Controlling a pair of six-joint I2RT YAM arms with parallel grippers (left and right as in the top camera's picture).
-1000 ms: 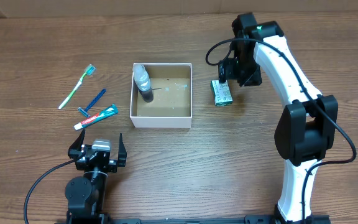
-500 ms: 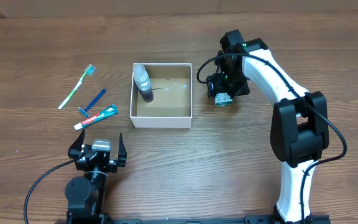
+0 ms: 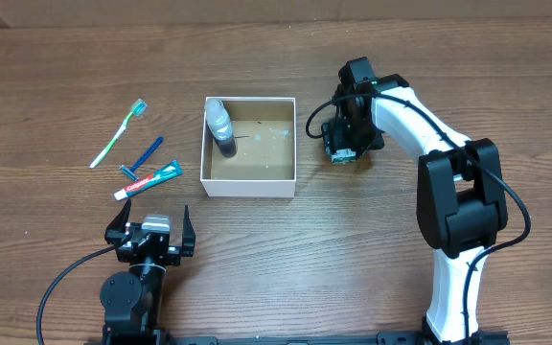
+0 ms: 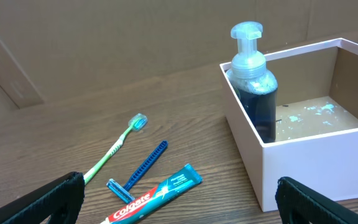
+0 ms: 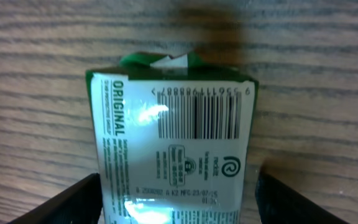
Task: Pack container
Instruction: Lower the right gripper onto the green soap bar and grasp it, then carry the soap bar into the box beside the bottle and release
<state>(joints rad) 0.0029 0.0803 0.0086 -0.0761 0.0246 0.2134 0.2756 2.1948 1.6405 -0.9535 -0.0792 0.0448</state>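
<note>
The container (image 3: pixel 249 178) is a square white-walled box with a brown floor; it also shows in the left wrist view (image 4: pixel 303 146). A foam pump bottle (image 3: pixel 220 127) stands in its left back corner, seen also in the left wrist view (image 4: pixel 252 81). A small green packet (image 3: pixel 341 153) lies on the table right of the container. My right gripper (image 3: pixel 343 146) is low over it, open, one finger on each side of the packet (image 5: pixel 173 137), not closed on it. My left gripper (image 3: pixel 151 228) is open and empty near the front edge.
Left of the container lie a green toothbrush (image 3: pixel 118 133), a blue razor (image 3: pixel 140 158) and a Colgate toothpaste tube (image 3: pixel 149 179); the left wrist view shows the toothbrush (image 4: pixel 114 149), razor (image 4: pixel 138 171) and tube (image 4: pixel 154 196).
My right gripper has moved left and down onto the green packet, which it now straddles. The left arm has not moved.
</note>
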